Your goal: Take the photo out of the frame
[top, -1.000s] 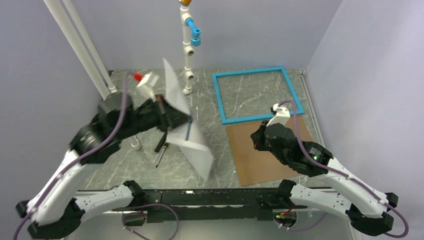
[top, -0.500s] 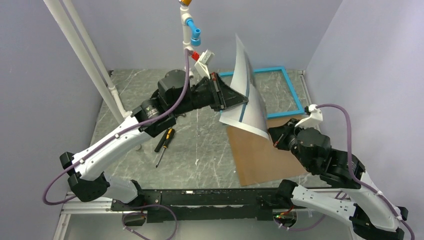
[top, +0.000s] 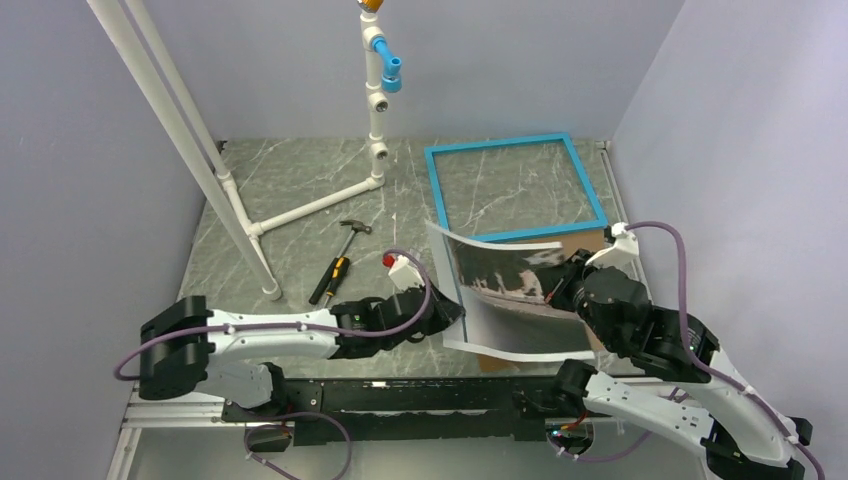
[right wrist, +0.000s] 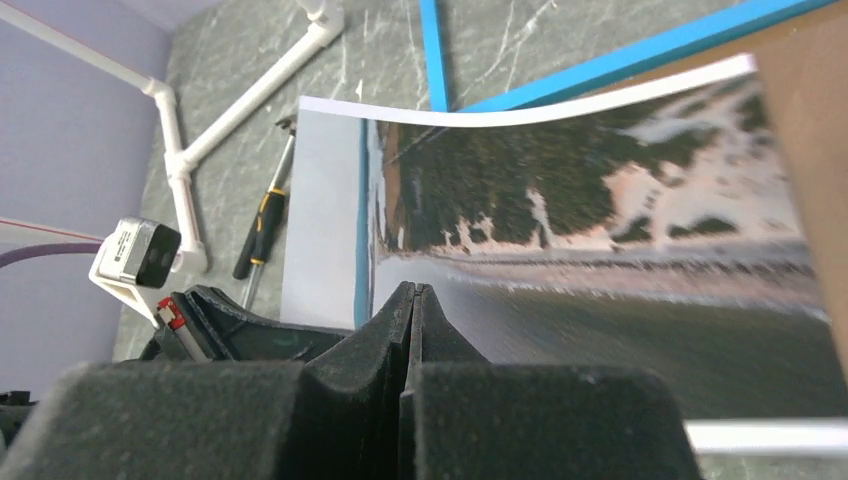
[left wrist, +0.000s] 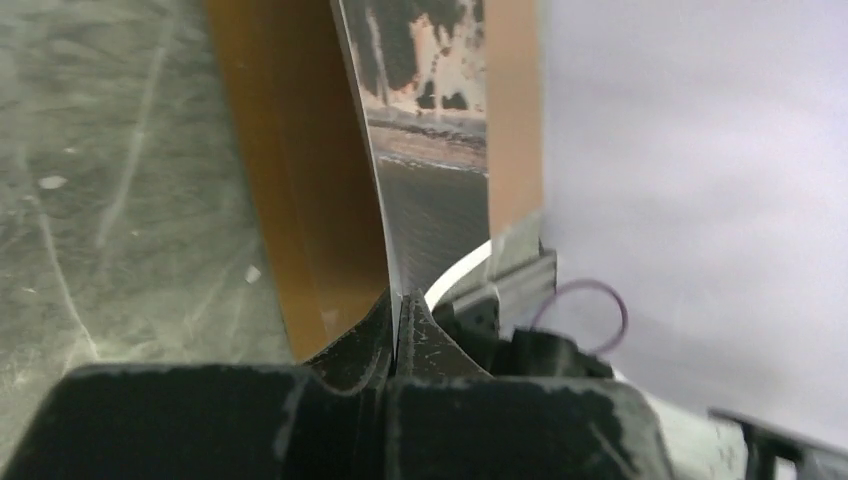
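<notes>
The thin turquoise rectangular frame (top: 500, 144) lies far right on the grey marbled bench (top: 300, 170). Just before it lies the brown backing board (right wrist: 815, 100), and the glossy white-bordered photo (top: 510, 300) lies over that board. Left of the photo lie a metal-headed hammer (top: 350, 235) and a black-and-yellow screwdriver (top: 328, 280), with the white pipe stand (top: 310, 205) behind them.

The photo (right wrist: 600, 230) is showing dark trees, pale sand and grey water inside a white border, while the frame (top: 500, 146) is glowing turquoise, the board (right wrist: 815, 120) showing brown, the table (top: 300, 190) white-veined grey-green.

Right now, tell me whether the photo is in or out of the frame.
Out. The left claw pinches the photo, curled above the brown board; the frame lies beyond it, tabletop showing through.
</notes>
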